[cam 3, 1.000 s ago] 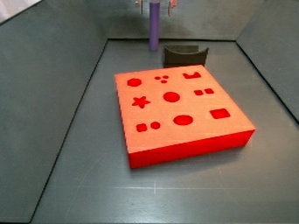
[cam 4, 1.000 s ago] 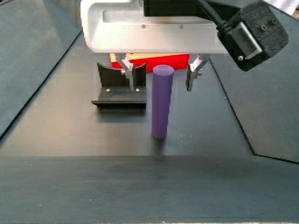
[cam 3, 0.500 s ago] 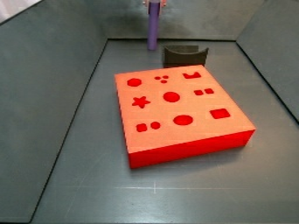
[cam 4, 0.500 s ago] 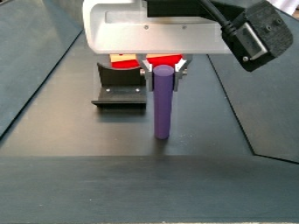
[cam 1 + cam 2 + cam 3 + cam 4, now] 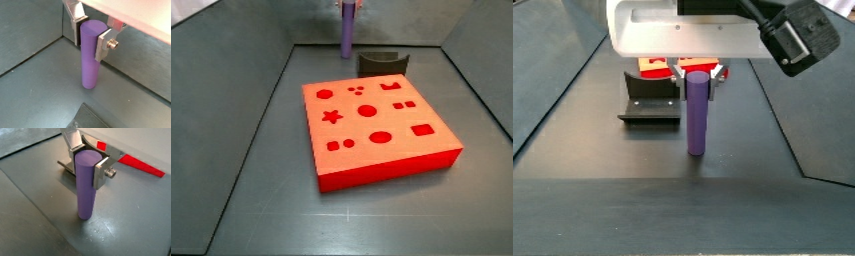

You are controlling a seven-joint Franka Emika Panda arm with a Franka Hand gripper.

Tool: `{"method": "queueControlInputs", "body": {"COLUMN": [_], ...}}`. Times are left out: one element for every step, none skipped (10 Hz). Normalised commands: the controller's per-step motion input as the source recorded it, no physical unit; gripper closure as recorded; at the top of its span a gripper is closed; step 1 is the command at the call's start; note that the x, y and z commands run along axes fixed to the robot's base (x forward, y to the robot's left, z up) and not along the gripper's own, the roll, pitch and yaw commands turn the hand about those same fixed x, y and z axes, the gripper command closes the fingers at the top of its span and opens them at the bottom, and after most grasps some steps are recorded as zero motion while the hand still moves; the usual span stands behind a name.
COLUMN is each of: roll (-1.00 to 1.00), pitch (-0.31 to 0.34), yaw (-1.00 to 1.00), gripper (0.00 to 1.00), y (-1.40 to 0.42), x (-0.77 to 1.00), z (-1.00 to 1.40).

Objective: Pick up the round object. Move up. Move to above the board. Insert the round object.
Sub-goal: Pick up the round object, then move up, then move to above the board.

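The round object is a slim purple peg (image 5: 346, 32) standing upright at the far end of the floor, behind the board. It also shows in a side view (image 5: 698, 115) and in both wrist views (image 5: 91, 60) (image 5: 85, 188). My gripper (image 5: 698, 73) is shut on its top end; the silver fingers (image 5: 102, 44) (image 5: 100, 173) press on it from both sides. The peg's lower end is at floor level. The board (image 5: 378, 125) is a thick red-orange block with darker shaped cutouts, lying apart from the peg towards the near side.
The dark fixture (image 5: 385, 62) stands beside the peg, between it and the board; it also shows in a side view (image 5: 647, 100). Grey walls (image 5: 251, 70) slope up on both sides of the floor.
The fingers, apart on either side of the peg's top a second ago, have shut on it. The peg still stands in the same place.
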Motion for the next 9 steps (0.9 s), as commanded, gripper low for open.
{"method": "queueControlInputs", "body": {"roll": [0.00, 0.00, 0.00, 0.00, 0.00, 0.03, 0.05, 0.05, 0.20], "pitch": [0.000, 0.000, 0.000, 0.018, 0.047, 0.095, 0.114, 0.128, -0.137], "yaw": [0.00, 0.00, 0.00, 0.00, 0.00, -0.01, 0.00, 0.01, -0.18], "gripper": [1.00, 1.00, 1.00, 1.00, 1.00, 1.00, 1.00, 1.00, 1.00], "y": [0.00, 0.00, 0.00, 0.01, 0.01, 0.01, 0.01, 0.01, 0.27], "x": [0.00, 0.00, 0.00, 0.04, 0.02, 0.02, 0.02, 0.02, 0.16], "z": [0.00, 0.00, 0.83, 0.84, 0.76, 0.50, 0.34, 0.18, 1.00]}}
